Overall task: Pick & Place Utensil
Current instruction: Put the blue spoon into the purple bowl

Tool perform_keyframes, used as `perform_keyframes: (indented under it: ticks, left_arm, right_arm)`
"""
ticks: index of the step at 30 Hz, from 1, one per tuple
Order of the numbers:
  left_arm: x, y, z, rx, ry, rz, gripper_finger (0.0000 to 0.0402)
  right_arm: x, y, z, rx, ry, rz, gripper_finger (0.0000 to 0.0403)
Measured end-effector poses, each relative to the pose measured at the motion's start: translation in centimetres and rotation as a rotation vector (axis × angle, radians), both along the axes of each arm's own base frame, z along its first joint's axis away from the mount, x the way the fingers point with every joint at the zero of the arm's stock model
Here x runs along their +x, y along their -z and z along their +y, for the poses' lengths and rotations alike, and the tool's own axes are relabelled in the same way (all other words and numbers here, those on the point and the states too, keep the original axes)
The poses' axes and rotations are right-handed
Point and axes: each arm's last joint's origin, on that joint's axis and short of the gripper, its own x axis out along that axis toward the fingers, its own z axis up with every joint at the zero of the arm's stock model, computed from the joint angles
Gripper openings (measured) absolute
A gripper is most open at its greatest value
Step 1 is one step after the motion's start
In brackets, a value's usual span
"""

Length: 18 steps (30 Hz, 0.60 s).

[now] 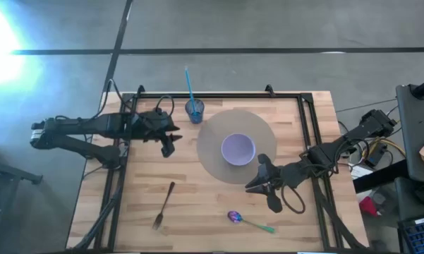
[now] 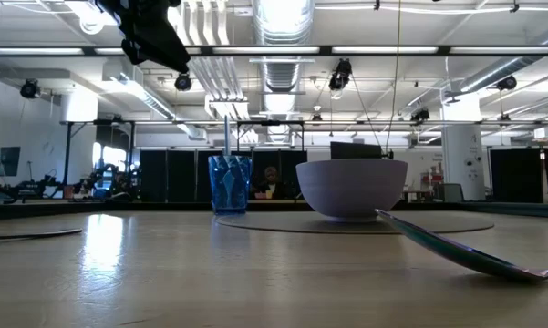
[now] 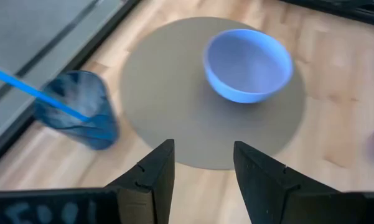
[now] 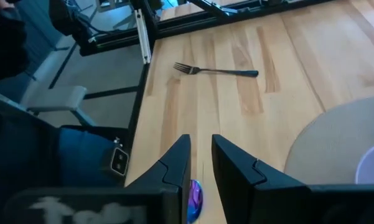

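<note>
Spoon (image 1: 248,222) with the purple bowl end and green handle is lying flat near the table's (image 1: 219,204) front edge. Right gripper (image 1: 262,185) sits above it, fingers a narrow slit apart, holding nothing. Fork (image 1: 164,204) lies off to the left. Left gripper (image 1: 169,143) hangs beside the blue cup (image 1: 194,109), jaws spread, empty.

You have open wood around the fork (image 1: 164,204) — nothing near it. The spoon (image 1: 248,222) lies just below the right gripper (image 1: 262,188), with bare table on both sides. In the middle is the bowl (image 1: 238,149) on its round mat (image 1: 210,144), and at the back edge the blue cup (image 1: 195,110) with its straw (image 1: 189,83) — neither blocks the way to the fork or spoon.
</note>
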Motion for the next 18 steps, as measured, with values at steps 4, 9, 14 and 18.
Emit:
perform_keyframes:
  ticks: [4, 9, 14, 18]
  left_arm:
    - [0.1, 0.0, -1.6, -0.037, 0.052, -0.010, 0.0156]
    - [0.0, 0.0, -3.4, -0.092, 0.097, -0.022, 0.0156]
    - [-0.2, 0.1, -4.8, -0.135, 0.133, -0.020, 0.0156]
    - [-0.5, 0.4, -5.5, -0.146, 0.156, 0.017, 0.0156]
  right_arm:
    - [-0.1, -0.7, 0.4, 0.009, -0.017, -0.019, 0.0063]
    - [-0.4, -2.2, 1.0, 0.032, -0.039, -0.057, 0.0062]
    - [-0.2, -3.3, 2.1, 0.032, -0.069, -0.057, 0.0061]
    - [0.8, -4.0, 3.2, -0.001, -0.084, -0.003, 0.0060]
